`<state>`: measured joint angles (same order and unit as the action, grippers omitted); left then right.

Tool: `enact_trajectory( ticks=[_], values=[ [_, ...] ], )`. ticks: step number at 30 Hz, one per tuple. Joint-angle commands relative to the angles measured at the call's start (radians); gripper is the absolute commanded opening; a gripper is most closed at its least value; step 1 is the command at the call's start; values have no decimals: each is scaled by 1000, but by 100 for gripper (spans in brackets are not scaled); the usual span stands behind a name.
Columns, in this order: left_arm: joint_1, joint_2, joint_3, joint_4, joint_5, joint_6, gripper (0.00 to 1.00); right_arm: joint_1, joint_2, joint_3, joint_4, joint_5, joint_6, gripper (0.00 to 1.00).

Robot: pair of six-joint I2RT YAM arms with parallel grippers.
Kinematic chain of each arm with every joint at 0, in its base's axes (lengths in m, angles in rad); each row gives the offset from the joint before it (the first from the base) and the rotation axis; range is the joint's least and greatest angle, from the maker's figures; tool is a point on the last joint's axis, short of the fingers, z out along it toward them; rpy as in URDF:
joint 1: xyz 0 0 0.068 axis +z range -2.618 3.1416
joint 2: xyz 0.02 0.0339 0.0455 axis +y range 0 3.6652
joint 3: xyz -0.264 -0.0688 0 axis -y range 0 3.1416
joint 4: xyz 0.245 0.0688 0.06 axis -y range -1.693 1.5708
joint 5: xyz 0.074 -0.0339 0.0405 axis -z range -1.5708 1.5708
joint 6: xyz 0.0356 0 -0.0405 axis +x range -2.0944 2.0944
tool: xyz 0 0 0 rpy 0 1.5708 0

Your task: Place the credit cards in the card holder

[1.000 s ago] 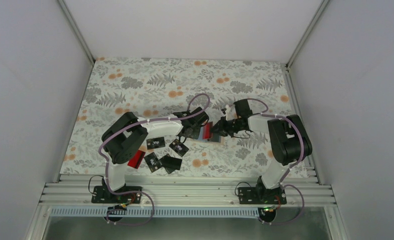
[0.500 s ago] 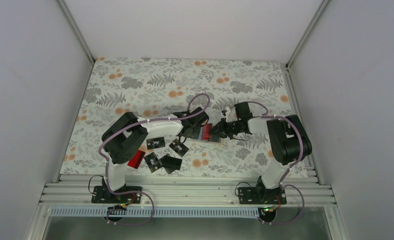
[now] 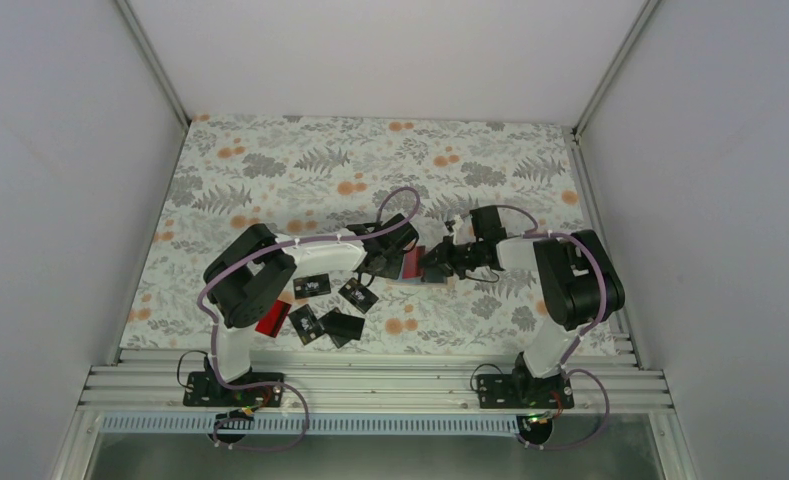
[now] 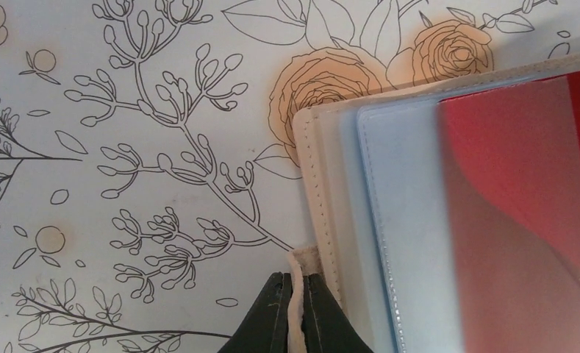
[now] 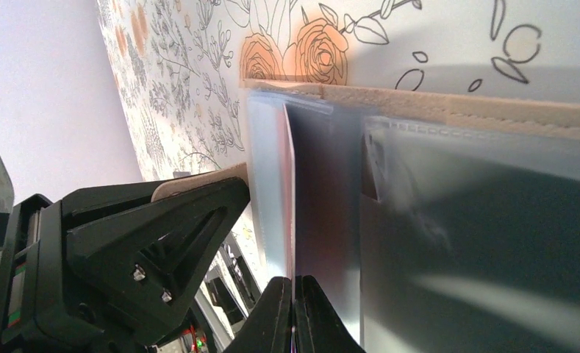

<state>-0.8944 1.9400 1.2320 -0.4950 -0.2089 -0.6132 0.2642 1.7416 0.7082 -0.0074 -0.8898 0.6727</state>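
The card holder (image 3: 413, 266) lies open mid-table, tan outside (image 4: 317, 184), light blue inside (image 4: 404, 220). My left gripper (image 4: 295, 278) is shut on a tan tab at the holder's edge, and shows in the top view (image 3: 386, 262) just left of it. My right gripper (image 5: 294, 279) is shut on a thin red card (image 4: 522, 206), seen edge-on (image 5: 290, 191), which lies partly under the holder's clear blue pocket. That gripper (image 3: 433, 262) sits at the holder's right side. Several loose credit cards (image 3: 312, 285) lie nearer, mostly black, plus one red (image 3: 272, 318).
The floral cloth (image 3: 300, 170) covers the table between white walls. The loose cards cluster beside the left arm's forearm (image 3: 320, 250). A metal rail (image 3: 370, 385) runs along the near edge by both bases.
My right gripper has stayed in place with the red card, at the holder's right side. My left jaws have closed onto the holder's tab. The loose cards have not moved.
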Motion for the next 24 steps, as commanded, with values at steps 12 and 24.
enact_trajectory(
  ticks=[12, 24],
  values=[
    [-4, 8, -7, 16, 28, 1, 3, 24, 39, -6, 39, -45, -9, 4],
    [-4, 10, -3, 13, 28, 1, 3, 26, 61, 7, 38, -47, -18, 4]
  ],
)
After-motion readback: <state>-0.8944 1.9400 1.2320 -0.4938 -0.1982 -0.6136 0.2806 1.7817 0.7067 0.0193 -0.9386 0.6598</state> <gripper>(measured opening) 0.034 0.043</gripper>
